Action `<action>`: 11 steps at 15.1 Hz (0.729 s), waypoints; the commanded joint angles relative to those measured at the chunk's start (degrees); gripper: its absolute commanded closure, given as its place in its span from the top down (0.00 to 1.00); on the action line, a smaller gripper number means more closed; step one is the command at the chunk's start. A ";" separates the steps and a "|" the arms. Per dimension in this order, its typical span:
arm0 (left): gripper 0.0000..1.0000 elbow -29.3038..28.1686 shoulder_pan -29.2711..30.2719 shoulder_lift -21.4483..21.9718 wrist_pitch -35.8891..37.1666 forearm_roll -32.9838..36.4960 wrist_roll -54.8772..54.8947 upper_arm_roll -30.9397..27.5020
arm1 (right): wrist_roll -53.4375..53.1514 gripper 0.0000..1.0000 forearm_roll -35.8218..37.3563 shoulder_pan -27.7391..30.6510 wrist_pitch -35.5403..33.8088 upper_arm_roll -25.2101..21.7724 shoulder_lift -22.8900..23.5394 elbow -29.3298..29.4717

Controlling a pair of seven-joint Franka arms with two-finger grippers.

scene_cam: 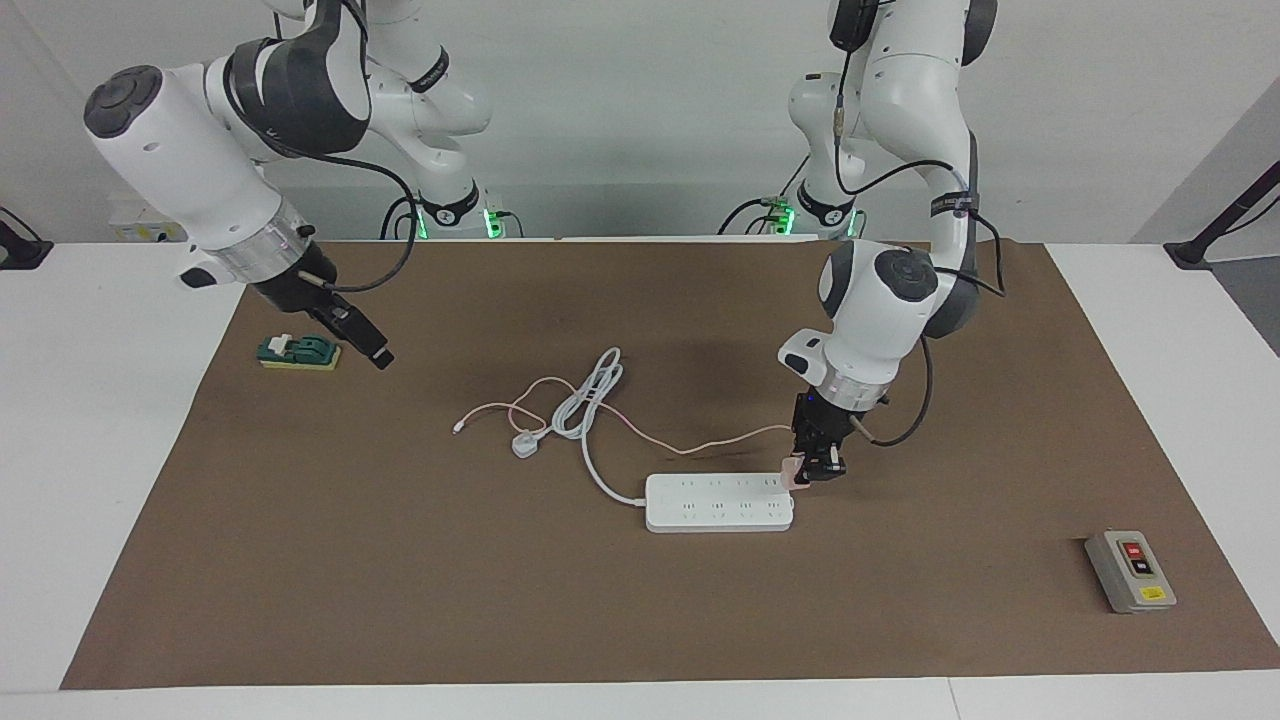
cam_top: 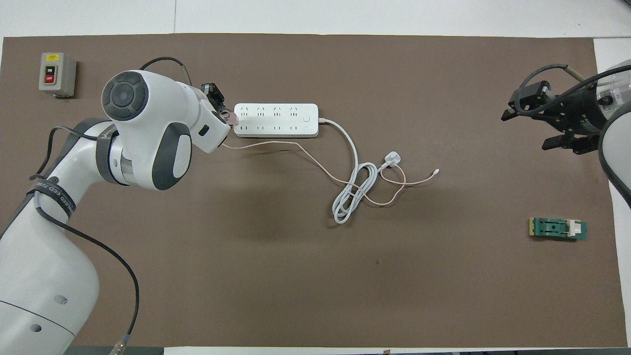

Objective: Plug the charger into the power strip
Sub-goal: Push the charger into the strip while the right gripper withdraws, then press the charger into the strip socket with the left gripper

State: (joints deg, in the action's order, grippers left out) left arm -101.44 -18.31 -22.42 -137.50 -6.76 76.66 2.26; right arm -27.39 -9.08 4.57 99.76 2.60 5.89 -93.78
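The white power strip [scene_cam: 720,502] [cam_top: 276,120] lies flat on the brown mat near the table's middle. My left gripper [scene_cam: 818,468] [cam_top: 223,112] is down at the strip's end toward the left arm's end of the table, shut on the small pink charger [scene_cam: 793,472] [cam_top: 228,117]. The charger sits at the edge of the strip's last sockets; whether its pins are in, I cannot tell. Its thin pink cable [scene_cam: 700,444] [cam_top: 296,147] trails toward the middle. My right gripper [scene_cam: 376,350] [cam_top: 530,127] hangs open and empty, raised over the mat at the right arm's end.
The strip's thick white cord [scene_cam: 590,395] [cam_top: 352,195] lies coiled beside the strip, ending in a white three-pin plug [scene_cam: 525,443] [cam_top: 392,158]. A grey button box [scene_cam: 1130,570] [cam_top: 56,74] stands at the left arm's end. A green block [scene_cam: 298,352] [cam_top: 558,229] lies at the right arm's end.
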 commanded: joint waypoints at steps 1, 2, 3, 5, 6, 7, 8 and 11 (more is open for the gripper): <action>0.00 -0.78 0.47 0.01 -1.19 -2.20 0.16 0.37 | 6.19 1.00 3.36 0.61 -0.62 0.65 -1.31 -0.53; 0.00 -1.13 0.38 0.01 -1.19 -2.99 0.24 0.37 | 8.03 1.00 4.32 0.61 -0.71 0.65 -1.49 -0.44; 0.00 -1.57 0.29 0.18 -1.28 -3.87 0.24 0.46 | 10.05 1.00 4.94 0.61 -0.71 0.65 -1.84 -0.53; 0.00 -2.45 0.03 0.36 -1.89 -5.37 0.16 0.46 | 15.23 1.00 6.52 0.70 -1.23 0.65 -2.10 -0.44; 0.00 -2.54 -0.06 0.27 -2.42 -5.72 0.16 0.38 | 18.04 1.00 7.49 0.70 -1.32 0.65 -2.54 -0.35; 0.00 -2.71 -0.06 0.27 -3.12 -5.72 0.16 0.37 | 20.59 1.00 8.28 0.70 -1.41 0.65 -2.89 -0.44; 0.00 -3.06 -0.06 0.27 -3.73 -5.72 0.16 0.46 | 22.79 1.00 8.81 0.87 -1.85 0.65 -3.24 -0.35; 0.00 -3.24 -0.15 0.27 -3.83 -5.72 0.24 0.46 | 27.46 1.00 8.90 0.96 -4.21 0.65 -4.74 -0.26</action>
State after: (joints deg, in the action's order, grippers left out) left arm -103.13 -18.33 -22.59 -139.70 -11.64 76.63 2.68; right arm -3.82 -1.00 4.67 97.61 2.67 2.88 -93.74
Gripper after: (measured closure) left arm 0.683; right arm 0.000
